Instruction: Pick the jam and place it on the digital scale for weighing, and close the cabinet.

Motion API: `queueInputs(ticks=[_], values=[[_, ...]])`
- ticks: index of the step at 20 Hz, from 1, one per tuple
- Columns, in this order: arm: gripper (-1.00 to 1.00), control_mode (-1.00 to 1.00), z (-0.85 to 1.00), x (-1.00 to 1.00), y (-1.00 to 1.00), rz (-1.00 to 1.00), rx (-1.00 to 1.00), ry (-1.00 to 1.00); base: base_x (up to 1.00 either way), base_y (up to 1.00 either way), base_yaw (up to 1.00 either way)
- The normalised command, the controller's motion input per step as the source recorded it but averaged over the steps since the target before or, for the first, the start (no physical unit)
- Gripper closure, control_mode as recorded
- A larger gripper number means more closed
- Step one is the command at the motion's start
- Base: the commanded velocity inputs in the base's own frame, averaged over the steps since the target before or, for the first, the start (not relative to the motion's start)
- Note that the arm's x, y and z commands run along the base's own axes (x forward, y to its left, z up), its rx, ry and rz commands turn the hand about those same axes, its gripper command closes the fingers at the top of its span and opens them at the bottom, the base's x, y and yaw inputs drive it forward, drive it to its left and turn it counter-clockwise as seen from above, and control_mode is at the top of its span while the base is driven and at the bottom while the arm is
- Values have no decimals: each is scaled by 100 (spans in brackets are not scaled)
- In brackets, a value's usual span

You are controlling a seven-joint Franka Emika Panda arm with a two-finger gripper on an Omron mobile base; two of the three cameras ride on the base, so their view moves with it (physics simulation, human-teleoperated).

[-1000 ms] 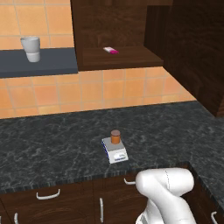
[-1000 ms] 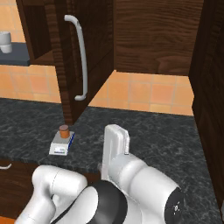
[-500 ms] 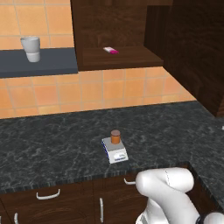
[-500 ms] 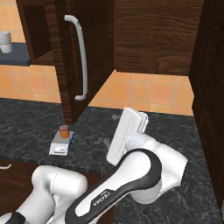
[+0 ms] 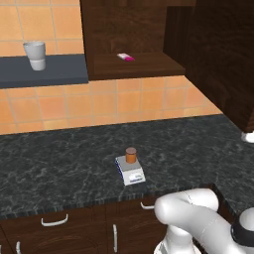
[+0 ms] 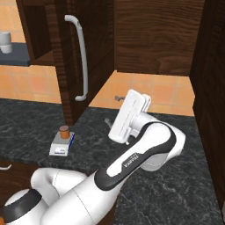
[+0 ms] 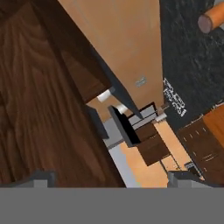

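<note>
On the far left, a grey-white cup stands on a dark shelf up on the wall. Next to it is the open cabinet. A flat pink-and-white packet lies alone on the cabinet's bottom board.

Below, in the middle of the dark counter, sits the digital scale. The jam stands upright on top of the scale. So I think the jam part of the job is done, and the step now is closing the cabinet.

In the right base view, the cabinet door sticks out toward the robot, with its long silver handle on it. The scale and jam sit low on the counter, just left of the door's bottom corner. The arm is lifted to the right of the door, and the pincer is up in the air, near the door but not touching it. The pincer is spread wide and has nothing in it. In the hand view, brown wood is very close on one side.

Next, I think the pincer must press on the outer face of the door and swing it shut. It should stay high so it does not knock the jam off the scale.
</note>
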Motion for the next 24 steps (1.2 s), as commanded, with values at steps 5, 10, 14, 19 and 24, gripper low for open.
queueInputs(ticks=[5,10,14,19,24], values=[[-100,-100,38,6,34,14,0,-3,0,0,0],[-100,-100,32,0,63,7,0,-1,0,0,0],[-100,-100,19,-11,77,1,-1,-2,0,0,0],[-100,-100,7,-7,97,0,-2,0,0,0,0],[-100,-100,9,19,98,-2,0,0,0,0,0]])
